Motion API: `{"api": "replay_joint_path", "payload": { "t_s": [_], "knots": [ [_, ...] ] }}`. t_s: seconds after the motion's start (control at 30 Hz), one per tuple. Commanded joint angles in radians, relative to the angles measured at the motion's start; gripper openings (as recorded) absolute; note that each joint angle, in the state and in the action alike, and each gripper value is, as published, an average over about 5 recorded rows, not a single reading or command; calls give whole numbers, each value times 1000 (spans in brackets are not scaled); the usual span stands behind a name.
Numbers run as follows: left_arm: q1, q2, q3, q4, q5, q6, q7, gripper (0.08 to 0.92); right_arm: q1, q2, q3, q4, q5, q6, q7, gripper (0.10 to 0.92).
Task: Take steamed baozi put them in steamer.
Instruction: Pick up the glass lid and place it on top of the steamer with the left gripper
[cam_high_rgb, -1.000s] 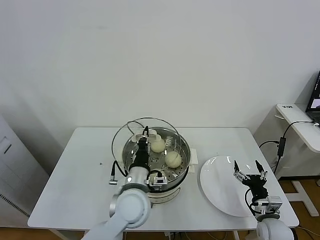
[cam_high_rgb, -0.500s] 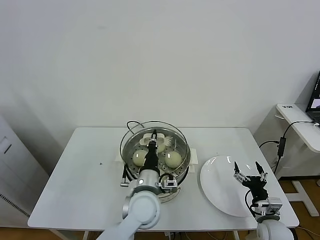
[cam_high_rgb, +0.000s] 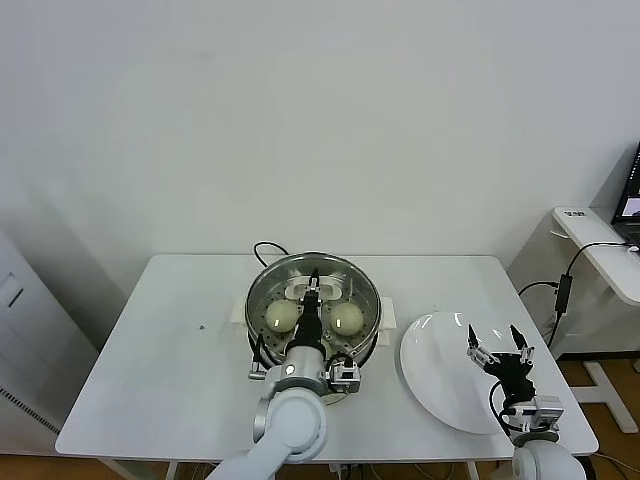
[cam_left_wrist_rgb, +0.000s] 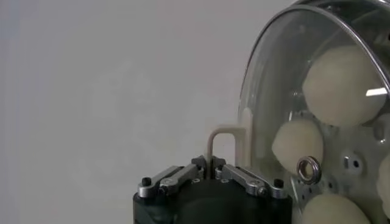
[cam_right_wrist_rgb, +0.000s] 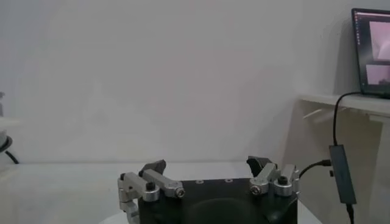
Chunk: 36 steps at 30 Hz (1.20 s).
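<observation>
A lab or office: bare white wall (cam_high_rgb: 320, 120), plain white table (cam_high_rgb: 160, 370), laptop (cam_high_rgb: 631, 200) on a side desk (cam_high_rgb: 600, 250).

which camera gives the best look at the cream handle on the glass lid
The left wrist view: the cream handle stands in profile, pinched by the shut left gripper, with the glass lid seen at a slant. In the head view the arm mostly hides it. The right wrist view doesn't show it.

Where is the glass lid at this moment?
In the head view, the glass lid sits over the steamer at the table's middle, covering the baozi. The left gripper holds its cream handle; the white plate lies to its right.
</observation>
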Motion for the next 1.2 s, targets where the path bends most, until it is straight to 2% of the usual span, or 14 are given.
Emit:
{"api": "replay_joint_path", "payload": {
  "t_s": [0.03,0.47,0.57,0.73,0.93,1.0,1.1,1.2],
  "knots": [
    [1,-13,1,22,2,-4,-5,113,0,1,2,0,-1,2,-1,823],
    [6,-6,-6,26,-49,0,-26,114,-5,5,10,-2,-2,9,-6,823],
    [15,-2,-7,12,-77,5,-37,139,-5,7,10,-2,-3,9,-7,823],
    [52,25,-20,-82,-159,-12,-59,273,-5,8,10,-2,-4,10,-9,823],
    [127,86,-93,-336,-408,-122,52,446,6,7,6,-5,-5,13,-12,823],
    [135,109,-136,-403,-568,-172,90,498,11,5,3,-5,-3,12,-13,823],
    [125,148,-228,-439,-892,-288,141,585,14,2,-2,-3,6,7,-15,823],
    [106,189,-324,-439,-1237,-350,118,672,13,1,-8,1,23,0,-21,823]
  ]
}}
